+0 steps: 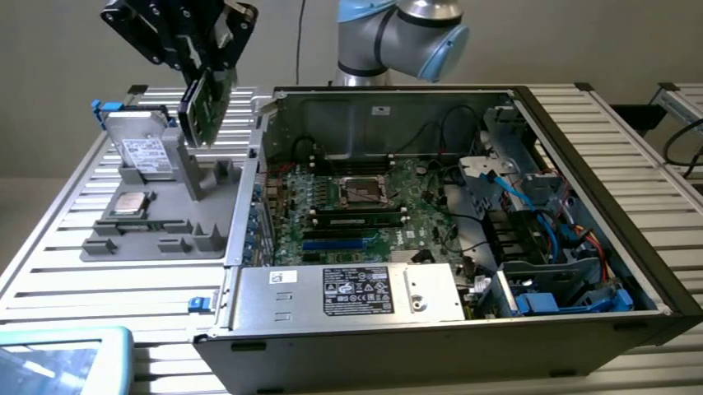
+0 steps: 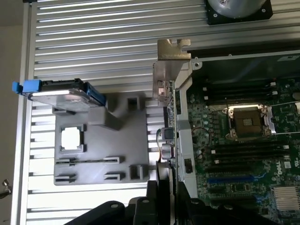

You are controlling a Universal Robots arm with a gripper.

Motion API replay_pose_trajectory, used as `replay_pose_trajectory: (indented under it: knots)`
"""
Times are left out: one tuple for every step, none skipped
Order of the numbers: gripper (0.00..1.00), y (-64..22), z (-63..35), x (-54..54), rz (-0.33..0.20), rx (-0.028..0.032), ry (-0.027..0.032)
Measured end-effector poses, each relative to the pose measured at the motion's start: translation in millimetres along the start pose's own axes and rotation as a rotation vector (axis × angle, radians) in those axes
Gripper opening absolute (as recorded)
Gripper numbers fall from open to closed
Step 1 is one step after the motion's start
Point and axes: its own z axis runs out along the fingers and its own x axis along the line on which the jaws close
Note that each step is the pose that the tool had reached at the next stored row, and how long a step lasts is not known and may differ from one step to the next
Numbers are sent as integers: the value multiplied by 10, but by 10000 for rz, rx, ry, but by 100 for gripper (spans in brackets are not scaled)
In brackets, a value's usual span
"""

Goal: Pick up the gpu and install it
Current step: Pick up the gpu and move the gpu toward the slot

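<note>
- A parts tray (image 1: 143,247) lies on the table (image 1: 66,276), just beside the computer case (image 1: 439,358), on the exterior view's left.
- On the tray, the drive (image 1: 143,148) sits far, the CPU chip (image 1: 132,203) nearer.
- The gpu (image 1: 203,107) hangs in the gripper (image 1: 201,70) above the tray's far end.
- The motherboard (image 1: 363,206) lies in the case.

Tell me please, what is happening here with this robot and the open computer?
The robot arm's black gripper holds the gpu, a flat green circuit card with a silver metal end bracket, in the air above the grey plastic parts tray. The card is not yet in the open black computer case beside the tray. A silver white-labelled drive and a small square silver chip lie in the tray.
</note>
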Motion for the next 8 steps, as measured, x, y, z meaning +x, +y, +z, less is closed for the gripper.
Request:
replay_pose_trajectory:
  knots:
    - [27,-5,-2,-45,0,-4,-1]
    - [27,-9,-5,-91,0,-6,1]
    - [27,-14,-8,-137,0,-9,1]
    - [27,-19,-11,-182,0,-11,1]
    - [27,-23,-13,-227,0,-13,1]
    - [27,-28,-16,-273,0,-15,1]
    - [27,-33,-18,-319,0,-16,1]
    - [27,-38,-21,-368,-1,-17,1]
